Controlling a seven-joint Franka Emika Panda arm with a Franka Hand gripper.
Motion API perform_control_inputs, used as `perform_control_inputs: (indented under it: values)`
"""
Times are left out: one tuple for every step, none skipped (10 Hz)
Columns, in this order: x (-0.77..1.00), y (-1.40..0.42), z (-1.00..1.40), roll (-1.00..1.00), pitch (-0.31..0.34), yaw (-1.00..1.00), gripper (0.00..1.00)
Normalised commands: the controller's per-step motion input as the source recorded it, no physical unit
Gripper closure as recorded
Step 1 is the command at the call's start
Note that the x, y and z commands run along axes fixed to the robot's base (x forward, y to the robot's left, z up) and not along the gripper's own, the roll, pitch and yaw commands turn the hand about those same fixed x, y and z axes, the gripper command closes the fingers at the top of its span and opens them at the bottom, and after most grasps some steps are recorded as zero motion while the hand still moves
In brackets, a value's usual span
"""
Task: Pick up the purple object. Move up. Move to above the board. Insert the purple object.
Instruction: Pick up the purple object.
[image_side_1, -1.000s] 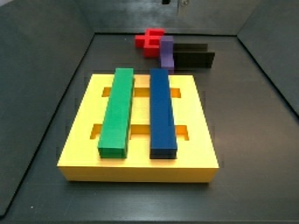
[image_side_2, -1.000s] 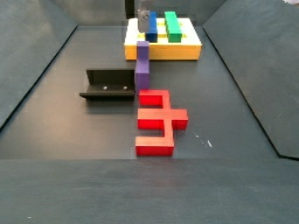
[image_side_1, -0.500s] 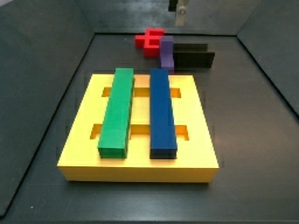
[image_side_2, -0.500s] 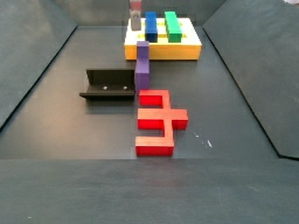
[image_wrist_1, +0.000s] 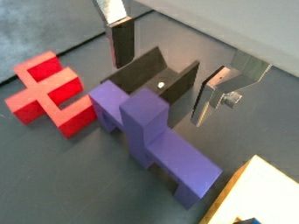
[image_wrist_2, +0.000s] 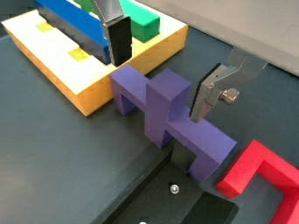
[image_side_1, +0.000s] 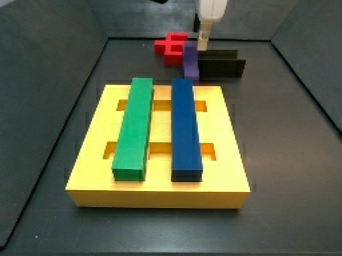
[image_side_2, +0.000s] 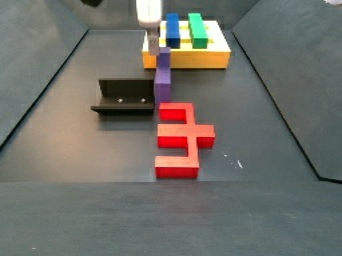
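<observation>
- The board (image_side_1: 160, 140) is the biggest thing: a yellow slab on the dark counter (image_side_1: 287, 170), with a green bar (image_side_1: 131, 125) and a blue bar (image_side_1: 186, 128) lying along it across its slots.
- The purple object (image_wrist_2: 170, 118) stands upright on the counter between the board and a red piece (image_side_2: 181, 138), its long axis in line with the bars; in a side view its one end sits just beside the board's edge (image_side_2: 163, 68).
- The fixture (image_side_2: 123, 96) stands just beside the purple object, on the side away from the open floor; from these views it is hard to say whether they touch.
- The claw (image_wrist_2: 163, 63) hangs directly over the purple object, near its board end; in both wrist views the fingers (image_wrist_1: 121, 39) stand apart, one toward each end, holding nothing.
- The relation that counts: the piece lies straight below the claw, and the jaws look set along its length, so a plain descent should bracket its raised middle.
- Room is likely tightest on the fixture side, where the fingers (image_wrist_1: 211, 92) must come down over the piece close by the fixture's wall.
- The piece looks matte and square-edged, likely an easy hold for flat pads.
</observation>
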Motion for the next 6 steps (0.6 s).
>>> perform_control_inputs:
  values:
    - [-0.09,0.0,-0.43,0.09,0.003,0.0,0.0]
    - [-0.19,0.0,-0.33,0.08,0.0,0.0,0.0]
    - [-0.12,0.0,-0.2,0.05,0.0,0.0,0.0]
    - [-0.21,0.0,-0.05,0.0,0.0,0.0,0.0]
    - [-0.11,0.0,0.0,0.0,0.0,0.0,0.0]
    - [0.0,0.0,-0.05,0.0,0.0,0.0,0.0]
